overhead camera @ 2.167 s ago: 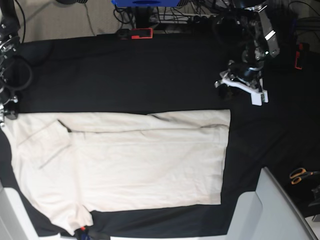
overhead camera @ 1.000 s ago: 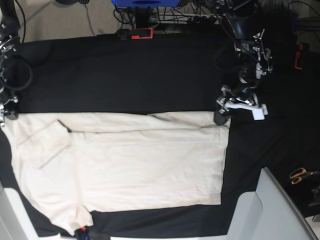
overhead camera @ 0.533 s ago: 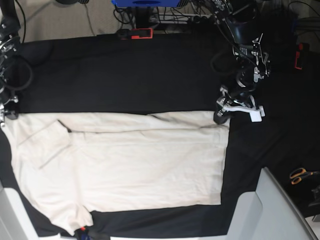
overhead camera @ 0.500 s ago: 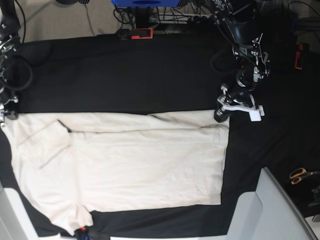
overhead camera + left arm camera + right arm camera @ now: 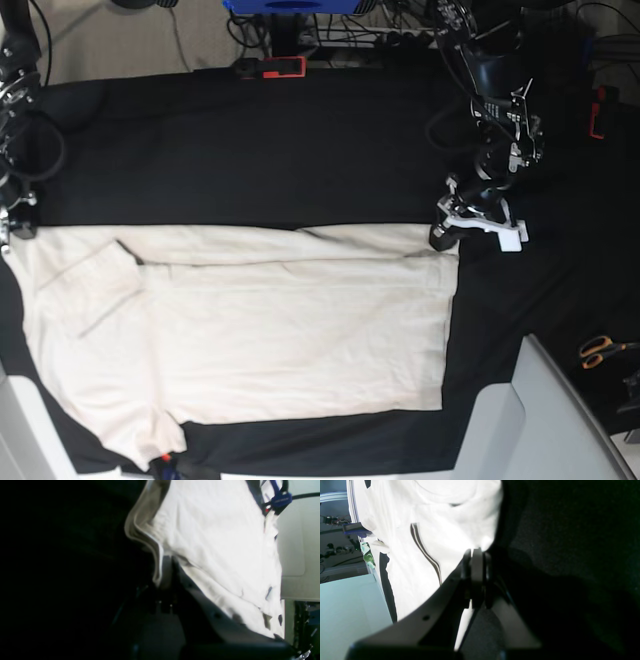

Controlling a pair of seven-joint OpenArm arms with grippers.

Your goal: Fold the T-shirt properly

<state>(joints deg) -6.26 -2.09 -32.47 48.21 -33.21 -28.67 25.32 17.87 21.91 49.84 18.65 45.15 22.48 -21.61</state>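
The T-shirt (image 5: pixel 250 330) lies spread flat on the black tablecloth (image 5: pixel 250 150), taking up the near half of it, one long side already folded in so that a crease runs along its far edge. A short sleeve (image 5: pixel 85 285) lies folded over the body at the end where the right arm stands. At the shirt's opposite far corner the left gripper (image 5: pixel 440 235) is down on the cloth; in the left wrist view its jaws are closed on the doubled hem of the shirt, the edge bunched and lifted slightly just beside the fingers (image 5: pixel 163 572). The right gripper (image 5: pixel 475 555) sits at the shirt's other far corner, at the sleeve end; in the right wrist view its jaws are pressed together with the shirt's edge pinched between them. Well away from the shirt, past the left gripper's side, orange-handled scissors (image 5: pixel 600 350) lie on the tablecloth. Beyond the shirt's far edge, at the tablecloth's rim, rests a red and black tool (image 5: pixel 270 67).
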